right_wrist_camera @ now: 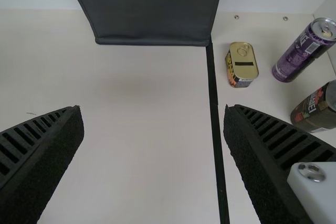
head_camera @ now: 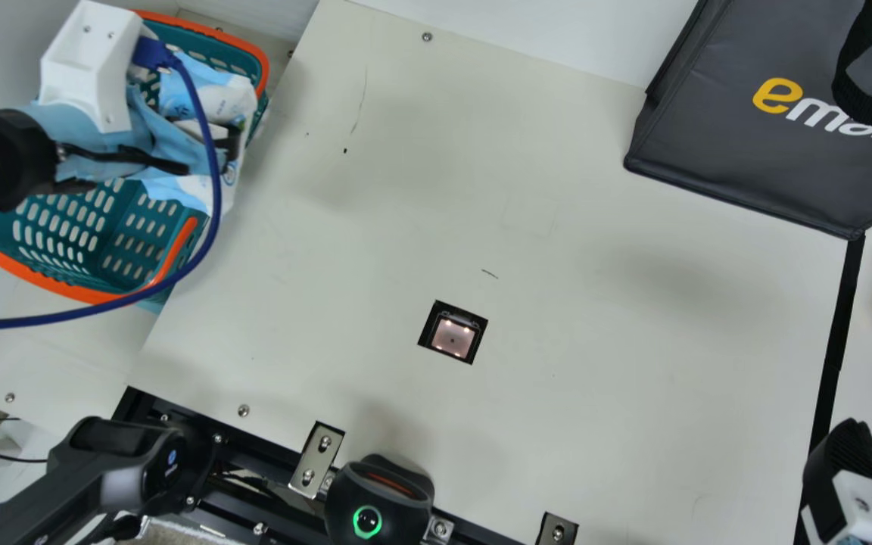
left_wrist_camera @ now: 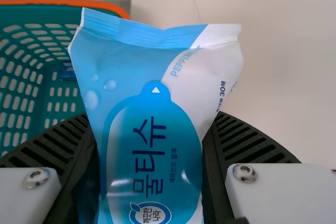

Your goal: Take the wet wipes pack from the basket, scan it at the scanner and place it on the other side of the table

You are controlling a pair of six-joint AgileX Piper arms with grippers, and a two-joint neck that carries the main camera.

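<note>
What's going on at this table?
The left tool has the wet wipes pack gripped between its fingers, over the basket. The pack is well away from the lit scanner window in the table, so scanning and placing look not yet done. The right tool is open and holds nothing, over by the black strip.

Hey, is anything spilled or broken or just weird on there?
Nothing looks spilled or broken. The wet wipes pack looks whole in the left gripper, by the basket. The only odd bits are a few thin dark marks on the pale table, maybe scratches.
</note>
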